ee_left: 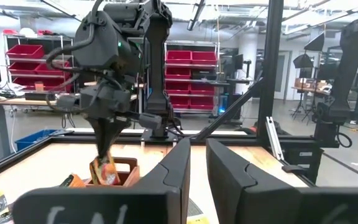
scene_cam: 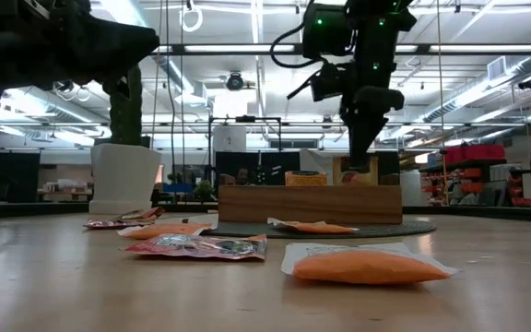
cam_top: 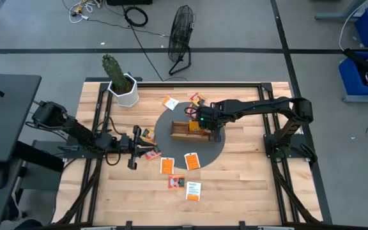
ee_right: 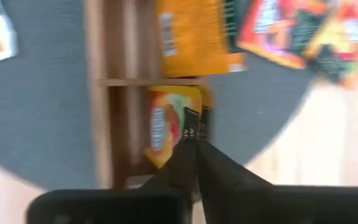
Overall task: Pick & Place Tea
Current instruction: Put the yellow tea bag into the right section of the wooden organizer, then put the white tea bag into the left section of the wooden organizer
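A brown wooden compartment tray stands on a round grey mat mid-table. My right gripper is over the tray's right end, shut on an orange-yellow tea sachet. Another orange sachet lies in the neighbouring compartment. Several sachets lie flat on the table in front of the tray, and three lie behind it. My left gripper is raised at the mat's left, its fingers a narrow gap apart and empty, next to two sachets. My right gripper pinches the sachet by one edge between its two fingers. The fingers come from above, pointing down. The sachet hangs on edge below them, its lower part inside a tray compartment at the tray's right end.
A cactus in a white pot stands at the far left of the table. A black frame rail runs round the table top. Bare wood lies at the near right.
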